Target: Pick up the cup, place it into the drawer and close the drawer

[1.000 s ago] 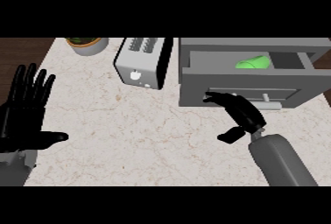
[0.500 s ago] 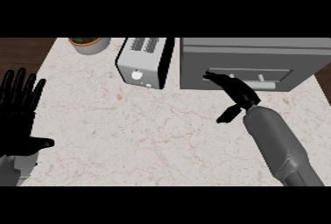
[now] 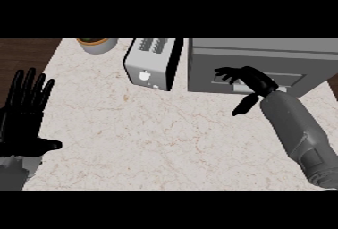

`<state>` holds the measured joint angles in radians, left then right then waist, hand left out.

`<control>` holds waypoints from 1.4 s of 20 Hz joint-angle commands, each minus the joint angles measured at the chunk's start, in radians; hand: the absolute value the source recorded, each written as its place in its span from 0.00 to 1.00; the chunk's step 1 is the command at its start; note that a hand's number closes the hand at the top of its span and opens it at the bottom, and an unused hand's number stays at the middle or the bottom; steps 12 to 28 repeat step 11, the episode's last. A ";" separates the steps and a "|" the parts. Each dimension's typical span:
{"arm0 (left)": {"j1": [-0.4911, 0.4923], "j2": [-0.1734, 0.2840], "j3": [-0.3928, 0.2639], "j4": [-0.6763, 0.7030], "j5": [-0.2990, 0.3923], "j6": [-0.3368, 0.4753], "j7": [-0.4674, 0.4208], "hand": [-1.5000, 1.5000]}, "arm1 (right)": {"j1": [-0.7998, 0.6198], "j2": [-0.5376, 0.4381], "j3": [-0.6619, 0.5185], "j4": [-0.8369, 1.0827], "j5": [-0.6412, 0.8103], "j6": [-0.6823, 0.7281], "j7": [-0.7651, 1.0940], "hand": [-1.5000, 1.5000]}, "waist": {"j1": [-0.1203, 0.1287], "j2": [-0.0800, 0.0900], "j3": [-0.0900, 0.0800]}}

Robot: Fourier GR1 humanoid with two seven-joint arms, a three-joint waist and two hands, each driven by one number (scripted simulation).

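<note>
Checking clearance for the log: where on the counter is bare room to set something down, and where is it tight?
Bare counter spans the middle, between the open left hand resting at the left edge and the right hand. It is crowded along the back: pot, toaster and drawer unit stand side by side, the right hand at the drawer front.

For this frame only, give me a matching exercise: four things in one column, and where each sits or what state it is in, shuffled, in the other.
Things:
1. toaster
2. drawer
3. left hand
4. plant pot

Places or states:
A. open, fingers up, resting at the view's left edge
B. far left corner of the counter
C. pushed shut, the right hand at its front
D. between the pot and the grey cabinet

Pairs: 1-D, 2-C, 3-A, 4-B
</note>
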<state>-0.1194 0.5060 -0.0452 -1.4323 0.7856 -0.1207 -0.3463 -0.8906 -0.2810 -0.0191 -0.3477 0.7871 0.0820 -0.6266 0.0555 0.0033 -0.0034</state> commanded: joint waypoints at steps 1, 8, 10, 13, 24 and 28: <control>0.011 -0.007 -0.003 -0.009 0.001 -0.024 -0.003 0.00 | -0.090 -0.041 -0.038 0.113 0.007 -0.032 0.085 0.00 | 0.033 0.030 0.006; -0.029 -0.005 0.016 0.056 -0.022 -0.035 -0.023 0.00 | -0.089 -0.116 -0.051 0.150 0.002 -0.006 -0.003 0.00 | 0.026 0.039 0.006; -0.015 -0.003 0.005 0.041 -0.037 -0.035 -0.021 0.00 | -0.110 -0.088 -0.062 0.161 -0.008 -0.014 0.026 0.00 | 0.034 0.035 0.007; -0.044 -0.023 0.000 0.044 -0.037 -0.017 -0.018 0.00 | -0.114 -0.061 -0.060 0.167 -0.008 -0.028 0.032 0.00 | 0.029 0.035 0.007; -0.044 -0.023 0.000 0.044 -0.037 -0.017 -0.018 0.00 | -0.114 -0.061 -0.060 0.167 -0.008 -0.028 0.032 0.00 | 0.029 0.035 0.007; -0.044 -0.023 0.000 0.044 -0.037 -0.017 -0.018 0.00 | -0.114 -0.061 -0.060 0.167 -0.008 -0.028 0.032 0.00 | 0.029 0.035 0.007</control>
